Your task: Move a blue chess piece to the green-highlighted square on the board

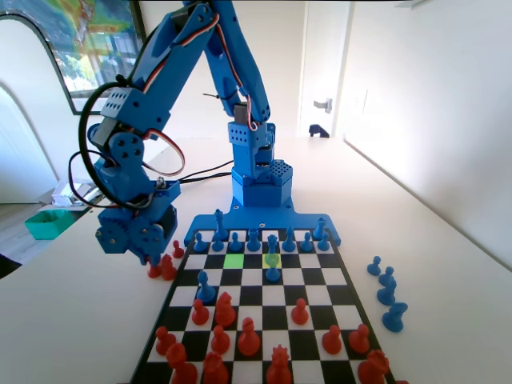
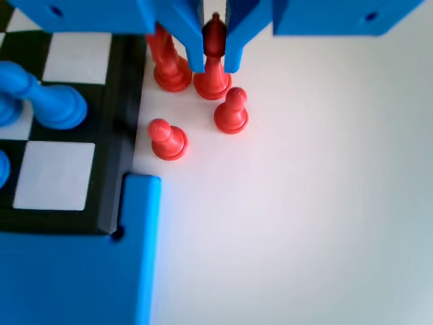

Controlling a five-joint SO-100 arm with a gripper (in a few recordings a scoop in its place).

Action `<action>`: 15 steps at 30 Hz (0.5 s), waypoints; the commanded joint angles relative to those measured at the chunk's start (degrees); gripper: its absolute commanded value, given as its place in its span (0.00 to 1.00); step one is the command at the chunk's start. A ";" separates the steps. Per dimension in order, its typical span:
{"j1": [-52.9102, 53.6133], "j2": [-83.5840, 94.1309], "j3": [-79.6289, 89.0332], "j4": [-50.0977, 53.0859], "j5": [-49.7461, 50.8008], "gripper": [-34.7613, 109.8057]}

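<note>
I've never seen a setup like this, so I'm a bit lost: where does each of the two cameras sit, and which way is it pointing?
Fixed view: stands at the red pieces' end of the board, looking along it at the blue arm and its base.
Wrist view: rides above the gripper, looking down at the table beside the board; the two jaws flank a red piece.
Shared: the captured red pieces off the board, and the gripper.

Slim blue chess piece upright just below the yellow-green square; green-highlighted square bare.
</note>
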 commanded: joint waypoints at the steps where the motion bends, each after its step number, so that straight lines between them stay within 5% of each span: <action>1: 0.70 1.85 -0.26 -0.09 -0.09 0.27; 15: 2.20 2.11 -4.39 7.03 -5.45 0.32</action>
